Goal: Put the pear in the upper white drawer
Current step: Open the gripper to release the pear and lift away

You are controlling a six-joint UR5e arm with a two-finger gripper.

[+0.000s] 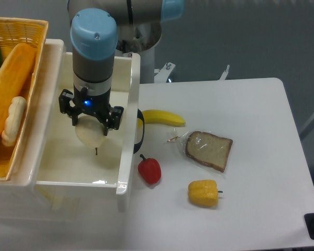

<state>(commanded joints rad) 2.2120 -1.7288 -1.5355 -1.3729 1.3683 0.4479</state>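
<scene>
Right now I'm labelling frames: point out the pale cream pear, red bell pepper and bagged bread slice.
pale cream pear (90, 136), fixed camera, lower body
red bell pepper (149, 170), fixed camera, middle
bagged bread slice (209, 150), fixed camera, crumb face

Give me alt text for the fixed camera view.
A robot gripper holds a pale pear, stem down, inside an open white drawer. On the table beside it lie a banana and bagged bread.

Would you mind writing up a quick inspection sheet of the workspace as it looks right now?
Surface: white table, mostly bare.
Job's things: pear held stem down inside the upper white drawer, which is open.
Clutter: banana, red pepper, bagged bread slice, yellow bell pepper; woven basket holding food at left.
Grippers: gripper shut on the pear.
Cables: nothing seen.
Surroundings: grey floor, robot base behind.
</scene>
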